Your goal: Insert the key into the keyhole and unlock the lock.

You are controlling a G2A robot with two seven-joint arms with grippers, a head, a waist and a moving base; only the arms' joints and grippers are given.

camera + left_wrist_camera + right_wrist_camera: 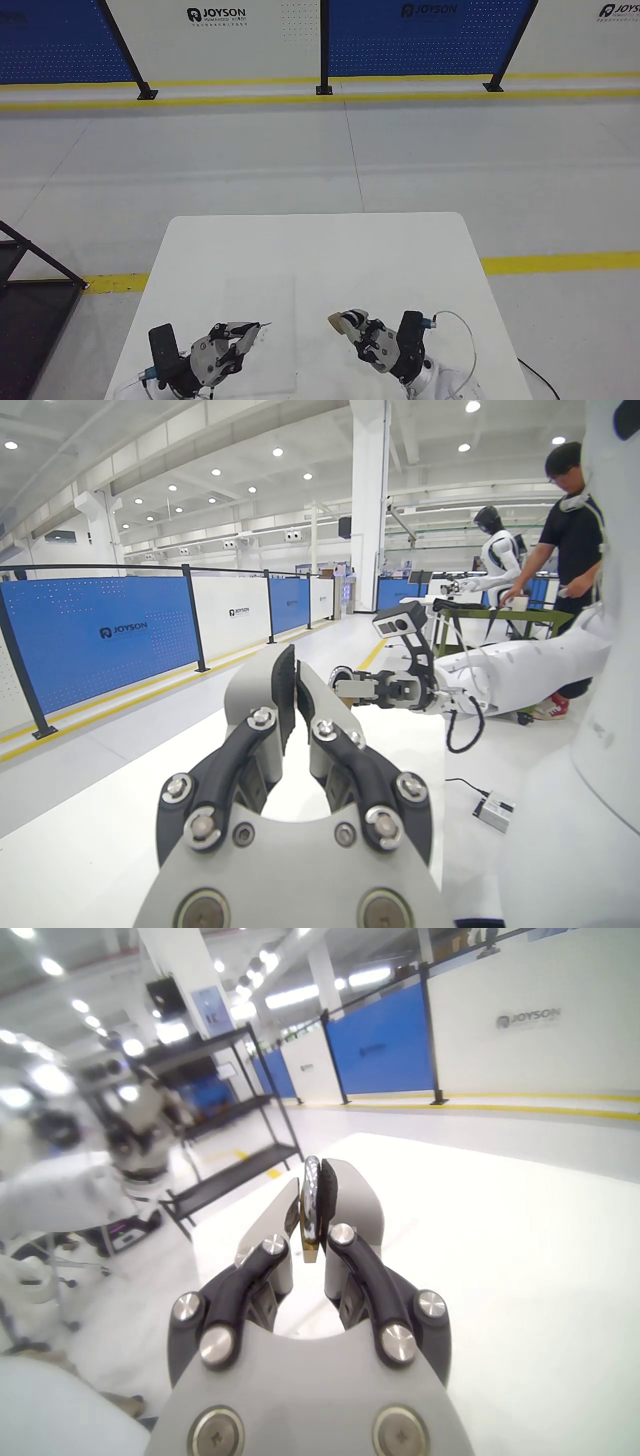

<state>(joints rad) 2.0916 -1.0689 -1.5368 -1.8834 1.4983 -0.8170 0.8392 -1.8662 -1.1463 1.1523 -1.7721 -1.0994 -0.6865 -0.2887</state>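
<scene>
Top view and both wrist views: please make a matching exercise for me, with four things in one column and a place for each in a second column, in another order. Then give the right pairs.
Things
1. key
2. lock
3. table
4. black rack

Places
A. on the floor beside the table
B. between the fingers of the right gripper
C. beneath both grippers
D. thin tip sticking out of the left gripper

Pairs: 1-D; 2-B; 3-C; 4-A

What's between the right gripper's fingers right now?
The lock, pinched edge-on between the right gripper's pads; its silver shackle and a brass corner show. Its keyhole is out of view.
</scene>
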